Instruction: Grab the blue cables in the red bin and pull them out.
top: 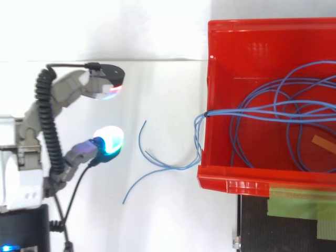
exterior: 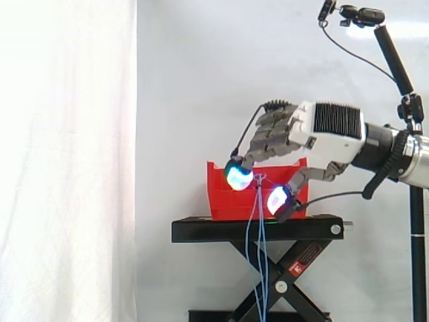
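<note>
Robot hand [exterior: 275, 134] open: fingers and thumb spread apart, nothing in its grasp. Blue cables [top: 226, 112] lie coiled in the red bin [top: 219, 58] ahead of its fingertips [top: 108, 139]. Several strands drape over the bin's near wall and hang below the hand, past the black stand [exterior: 201, 230].

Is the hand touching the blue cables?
Apart. The top view shows a plain strip of white background between the hand and the nearest loose ends of the blue cables.
</note>
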### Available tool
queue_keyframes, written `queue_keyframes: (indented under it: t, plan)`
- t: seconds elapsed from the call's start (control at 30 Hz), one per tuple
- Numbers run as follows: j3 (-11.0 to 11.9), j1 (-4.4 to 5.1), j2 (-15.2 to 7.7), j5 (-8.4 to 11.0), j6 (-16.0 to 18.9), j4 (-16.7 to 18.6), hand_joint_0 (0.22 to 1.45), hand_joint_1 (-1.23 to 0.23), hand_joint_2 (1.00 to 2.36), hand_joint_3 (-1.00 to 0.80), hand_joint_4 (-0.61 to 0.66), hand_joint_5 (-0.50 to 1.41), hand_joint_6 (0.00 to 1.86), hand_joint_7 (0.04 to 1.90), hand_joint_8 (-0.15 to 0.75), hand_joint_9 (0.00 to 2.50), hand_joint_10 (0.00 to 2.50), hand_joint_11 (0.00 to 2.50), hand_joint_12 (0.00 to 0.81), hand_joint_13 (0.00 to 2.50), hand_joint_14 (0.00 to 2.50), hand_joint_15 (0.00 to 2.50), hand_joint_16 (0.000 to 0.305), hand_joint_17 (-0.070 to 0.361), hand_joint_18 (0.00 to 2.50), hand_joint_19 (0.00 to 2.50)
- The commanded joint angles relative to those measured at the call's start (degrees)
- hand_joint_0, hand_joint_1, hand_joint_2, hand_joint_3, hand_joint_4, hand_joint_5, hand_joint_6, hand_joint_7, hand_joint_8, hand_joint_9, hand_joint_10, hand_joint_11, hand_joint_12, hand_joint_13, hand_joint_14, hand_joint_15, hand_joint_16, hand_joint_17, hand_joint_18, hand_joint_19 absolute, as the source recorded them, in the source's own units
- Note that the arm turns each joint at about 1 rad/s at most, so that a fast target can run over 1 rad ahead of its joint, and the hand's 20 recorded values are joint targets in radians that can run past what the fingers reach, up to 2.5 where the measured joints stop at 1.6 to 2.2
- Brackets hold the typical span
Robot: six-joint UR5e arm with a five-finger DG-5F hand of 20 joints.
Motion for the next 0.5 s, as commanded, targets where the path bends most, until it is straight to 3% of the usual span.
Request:
queue_keyframes:
  t: [0.0, 0.23, 0.37, 0.4, 0.47]
  plan:
    - [0.42, -0.87, -0.89, -0.82, 0.69, -2.00, 0.75, -1.02, 1.00, -1.00, 0.04, 0.73, 0.01, 0.64, 0.234, 0.82, 0.02, 1.02, 0.345, 0.73, 0.02, 0.68, 0.045, 0.102, 0.51, 0.47]
    - [3.14, -1.57, -0.98, -1.08, 15.81, -14.92, 0.76, -1.02, 1.00, -1.00, 0.05, 0.73, 0.01, 0.64, 0.229, 0.82, 0.03, 1.04, 0.347, 0.72, 0.02, 0.67, 0.045, 0.101, 0.50, 0.48]
    - [5.69, -1.75, -2.64, -1.69, 19.59, -19.22, 0.75, -1.02, 1.00, -1.00, 0.05, 0.73, 0.01, 0.64, 0.233, 0.80, 0.02, 1.03, 0.348, 0.71, 0.02, 0.66, 0.045, 0.102, 0.50, 0.47]
    - [8.68, -2.10, -4.40, -3.28, 20.29, -21.86, 0.76, -1.02, 1.00, -1.00, 0.05, 0.73, 0.01, 0.64, 0.234, 0.80, 0.02, 1.02, 0.345, 0.71, 0.02, 0.67, 0.045, 0.102, 0.50, 0.47]
    - [11.58, -2.27, -6.60, -5.30, 20.46, -24.50, 0.76, -1.02, 1.00, -1.00, 0.05, 0.72, 0.01, 0.65, 0.234, 0.80, 0.02, 1.02, 0.344, 0.71, 0.02, 0.67, 0.045, 0.101, 0.50, 0.47]
